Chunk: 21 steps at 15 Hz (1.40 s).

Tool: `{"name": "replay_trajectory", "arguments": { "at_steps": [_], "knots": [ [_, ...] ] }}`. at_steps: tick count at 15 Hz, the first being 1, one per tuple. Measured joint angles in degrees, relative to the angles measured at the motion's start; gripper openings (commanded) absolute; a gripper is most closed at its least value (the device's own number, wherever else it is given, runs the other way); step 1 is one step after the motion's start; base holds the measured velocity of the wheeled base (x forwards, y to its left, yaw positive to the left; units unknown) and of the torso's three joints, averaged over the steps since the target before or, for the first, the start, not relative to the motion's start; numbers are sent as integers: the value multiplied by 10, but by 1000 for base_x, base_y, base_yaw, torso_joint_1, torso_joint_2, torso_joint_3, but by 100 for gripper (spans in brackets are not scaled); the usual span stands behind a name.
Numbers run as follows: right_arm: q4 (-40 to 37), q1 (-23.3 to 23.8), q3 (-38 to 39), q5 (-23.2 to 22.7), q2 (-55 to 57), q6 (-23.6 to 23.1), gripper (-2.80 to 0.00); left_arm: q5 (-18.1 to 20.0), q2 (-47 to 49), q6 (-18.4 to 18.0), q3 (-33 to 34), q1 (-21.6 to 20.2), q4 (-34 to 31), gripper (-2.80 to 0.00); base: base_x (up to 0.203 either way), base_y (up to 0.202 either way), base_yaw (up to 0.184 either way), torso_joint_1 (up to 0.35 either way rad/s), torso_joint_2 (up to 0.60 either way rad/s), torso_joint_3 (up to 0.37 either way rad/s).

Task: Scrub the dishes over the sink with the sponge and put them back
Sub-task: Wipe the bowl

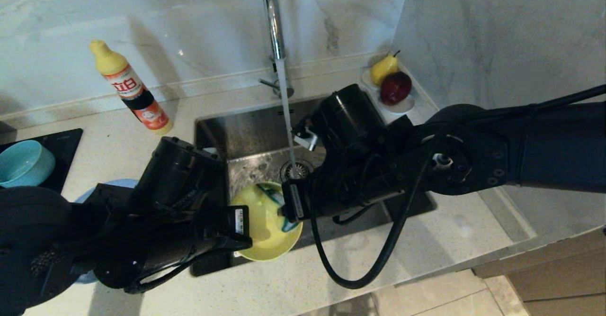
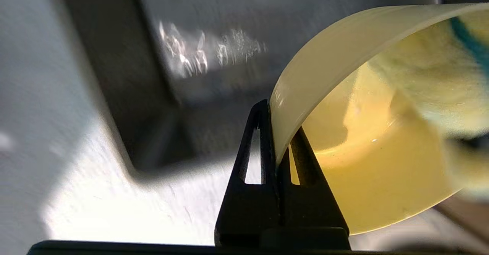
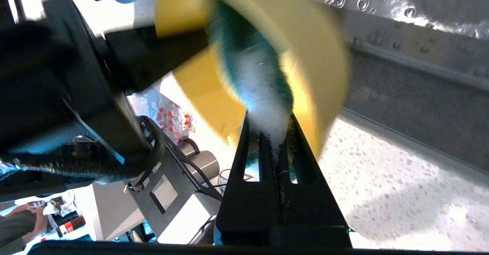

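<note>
My left end effector (image 2: 276,132) is clamped on the rim of the yellow bowl (image 1: 265,226), one finger inside the wall and one outside, and holds the bowl tilted over the front edge of the sink (image 1: 246,136), at lower centre of the head view. My right end effector (image 3: 272,140) is closed on the sponge (image 3: 252,71), whose green scouring layer and white foam press against the inside of the yellow bowl. In the head view the sponge (image 1: 279,202) shows as a teal-green patch in the right part of the bowl. Water runs from the tap (image 1: 273,22) down to the drain strainer (image 1: 297,168), just behind the bowl. The teal-blue bowl (image 1: 23,163) sits at the left edge of the frame on a black mat (image 1: 66,145). The grey-blue plate (image 1: 111,185) lies on the surface (image 1: 426,249), partly hidden behind my left arm. A detergent bottle (image 1: 130,88) stands at upper left; a white saucer (image 1: 402,105) carrying fruit sits in the far right corner.
</note>
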<state>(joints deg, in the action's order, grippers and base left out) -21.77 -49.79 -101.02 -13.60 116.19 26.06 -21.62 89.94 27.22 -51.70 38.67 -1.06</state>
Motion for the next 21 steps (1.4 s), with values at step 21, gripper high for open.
{"name": "replay_trajectory", "arguments": {
  "at_steps": [21],
  "knots": [
    [-29,2,-11,-3,12,10,-280,-61,-14,-128,94,0,228,-280,0,0,0,0,0,0]
  ]
}}
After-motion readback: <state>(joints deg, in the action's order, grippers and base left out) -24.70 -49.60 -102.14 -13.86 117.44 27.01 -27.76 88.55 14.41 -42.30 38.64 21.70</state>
